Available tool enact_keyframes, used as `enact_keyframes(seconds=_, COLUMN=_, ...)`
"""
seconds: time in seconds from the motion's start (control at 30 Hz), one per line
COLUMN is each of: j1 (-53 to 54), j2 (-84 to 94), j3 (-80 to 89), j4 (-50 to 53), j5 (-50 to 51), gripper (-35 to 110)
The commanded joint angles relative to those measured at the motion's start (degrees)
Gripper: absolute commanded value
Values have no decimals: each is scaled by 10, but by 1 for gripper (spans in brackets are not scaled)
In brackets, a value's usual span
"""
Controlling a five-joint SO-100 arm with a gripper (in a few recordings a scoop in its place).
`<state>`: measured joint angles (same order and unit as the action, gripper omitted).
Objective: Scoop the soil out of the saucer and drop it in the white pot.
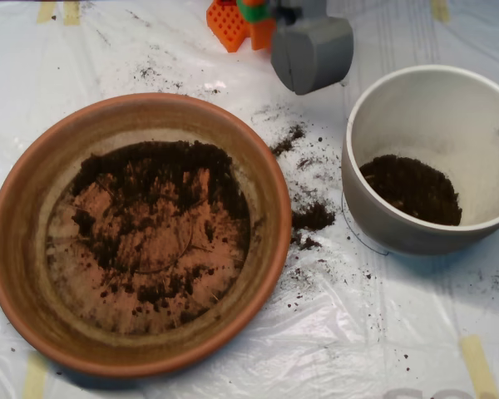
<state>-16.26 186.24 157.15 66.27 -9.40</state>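
The terracotta saucer (33, 191) fills the left half of the overhead view. Dark soil (154, 179) lies thinly over its floor, thickest along the far side, with bare orange patches between clumps. The white pot (432, 100) stands at the right, with a mound of soil (412, 187) on its floor against the near-left wall. My grey scoop (313, 51) hangs at the top centre, between the two vessels and behind them, above the table. Its two shells look pressed together.
Spilled soil (313, 218) lies in clumps and specks on the clear plastic sheet (349, 341) between saucer and pot. Orange and green arm parts (241, 21) sit at the top edge. Strips of yellow tape (478, 362) mark the sheet.
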Motion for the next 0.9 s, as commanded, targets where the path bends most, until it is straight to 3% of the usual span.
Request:
enact_keyframes(seconds=0.0, j1=-12, j2=54, j3=54, j4=-28, j5=20, gripper=3)
enact_keyframes(seconds=0.33, j1=-57, j2=56, j3=146, j4=-75, j5=65, gripper=0)
enact_keyframes(seconds=0.87, j1=-20, j2=56, j3=190, j4=-104, j5=70, gripper=1)
